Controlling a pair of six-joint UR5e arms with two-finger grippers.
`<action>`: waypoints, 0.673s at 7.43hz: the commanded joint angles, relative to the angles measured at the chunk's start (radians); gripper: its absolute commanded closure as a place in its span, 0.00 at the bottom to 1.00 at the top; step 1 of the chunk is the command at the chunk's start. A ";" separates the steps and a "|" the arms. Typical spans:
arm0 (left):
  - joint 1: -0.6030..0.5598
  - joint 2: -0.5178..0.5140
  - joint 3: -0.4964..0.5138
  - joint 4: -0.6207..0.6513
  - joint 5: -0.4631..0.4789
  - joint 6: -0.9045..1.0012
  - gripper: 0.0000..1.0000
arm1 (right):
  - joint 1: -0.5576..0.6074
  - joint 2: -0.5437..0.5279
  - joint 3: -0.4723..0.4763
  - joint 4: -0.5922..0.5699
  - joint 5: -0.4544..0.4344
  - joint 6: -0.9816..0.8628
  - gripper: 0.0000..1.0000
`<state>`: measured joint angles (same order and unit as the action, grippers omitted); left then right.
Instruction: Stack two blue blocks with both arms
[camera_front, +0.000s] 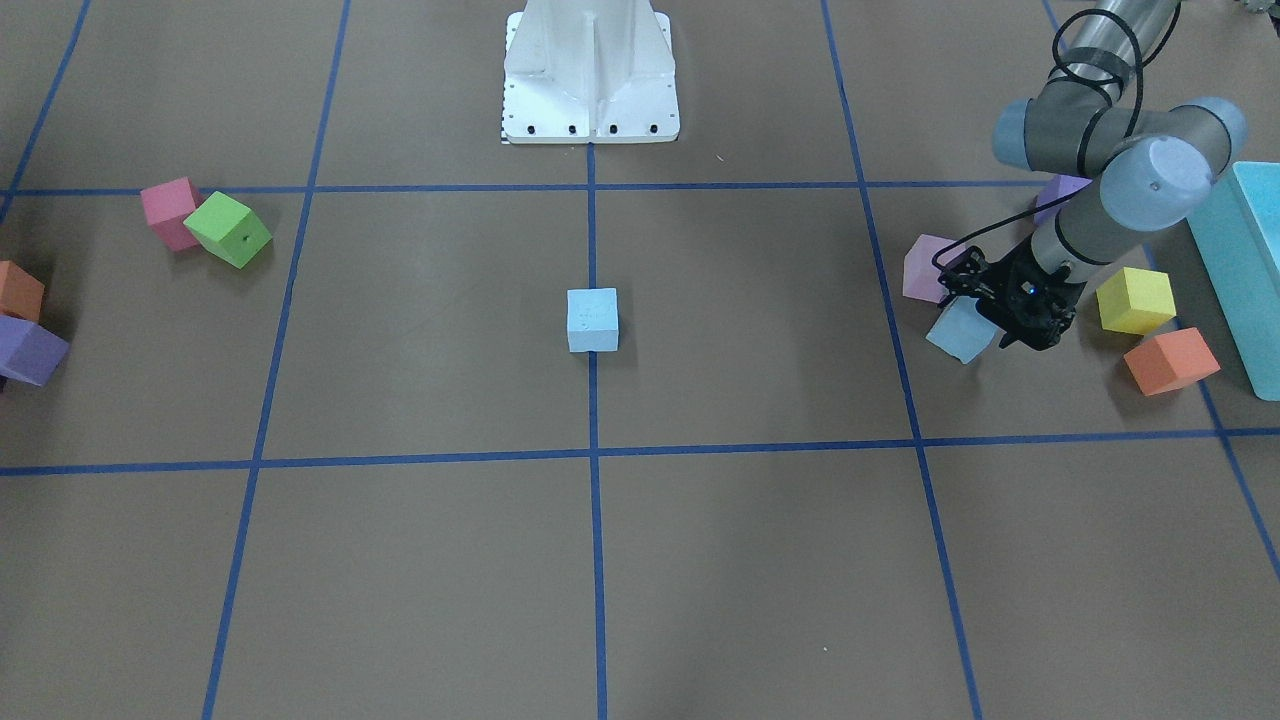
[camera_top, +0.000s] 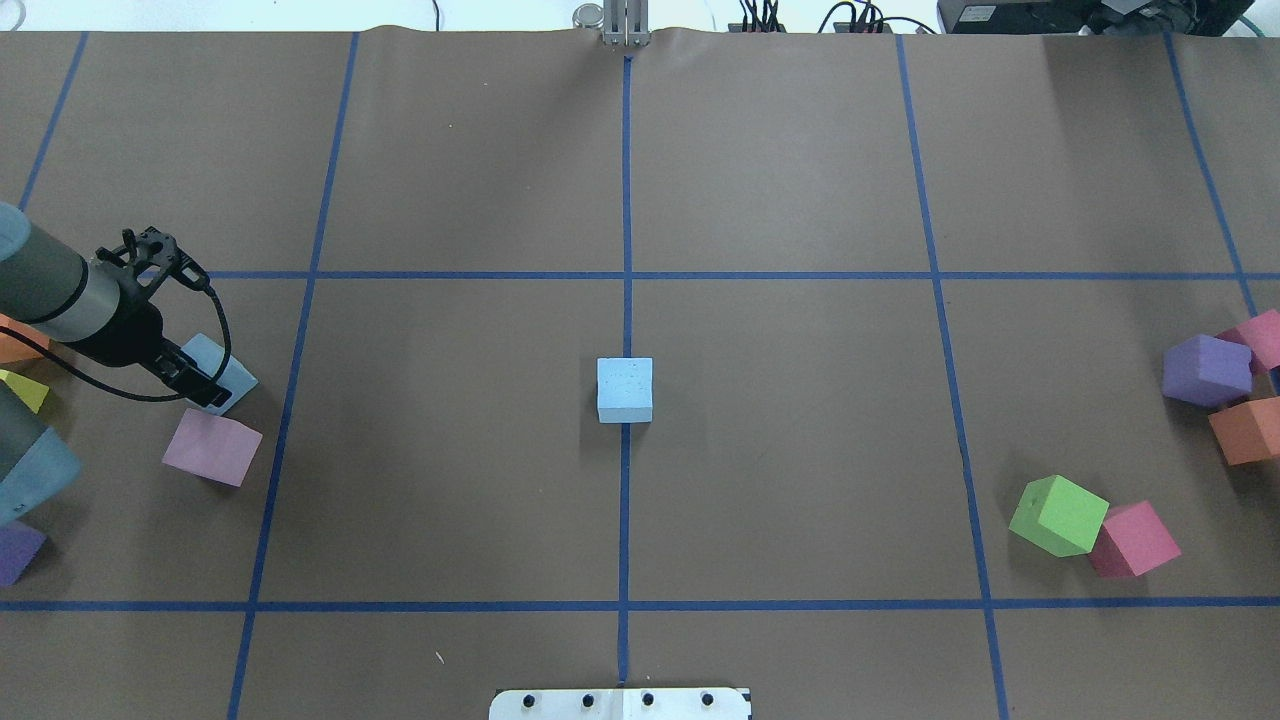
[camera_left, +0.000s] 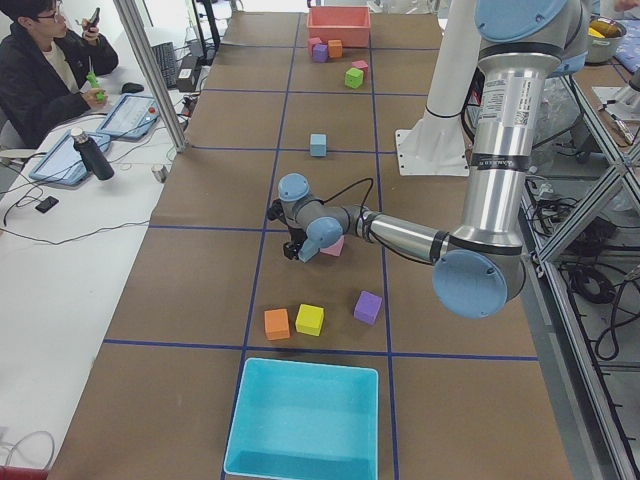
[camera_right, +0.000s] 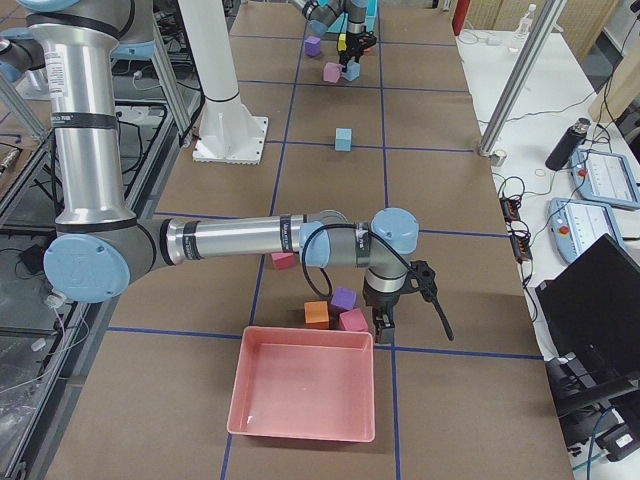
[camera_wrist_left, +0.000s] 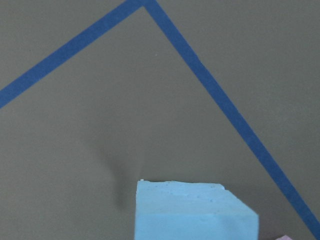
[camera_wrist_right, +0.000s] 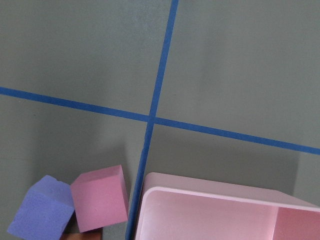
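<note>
Near the table's left edge the left gripper (camera_top: 205, 390) stood at a blue block (camera_top: 235, 378), grip unclear; light, soft foam, it likely wanted a gentle pinch on opposite flat faces.

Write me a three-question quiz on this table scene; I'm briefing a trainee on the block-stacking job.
1. True or false: the middle blue block already sits on top of the side blue block.
2. The middle blue block is: A) flat on a blue tape line, B) tipped up on one edge, C) lifted in the air.
3. Fill in: the pincer at the side blue block belongs to the robot's ___ arm.

Key: 1 false; 2 A; 3 left.
</note>
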<state>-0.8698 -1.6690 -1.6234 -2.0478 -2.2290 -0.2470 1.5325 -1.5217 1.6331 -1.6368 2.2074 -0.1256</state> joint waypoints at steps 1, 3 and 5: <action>0.005 -0.005 0.008 0.000 0.000 0.000 0.15 | 0.000 0.000 -0.002 0.000 0.000 0.001 0.00; 0.005 -0.005 0.008 -0.011 0.012 0.000 0.48 | 0.000 0.000 -0.002 0.000 0.000 0.001 0.00; 0.005 -0.006 0.001 -0.046 0.045 -0.003 0.54 | 0.000 0.000 -0.002 0.000 0.002 0.003 0.00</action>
<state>-0.8652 -1.6740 -1.6169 -2.0744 -2.1984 -0.2477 1.5325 -1.5217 1.6307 -1.6368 2.2077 -0.1233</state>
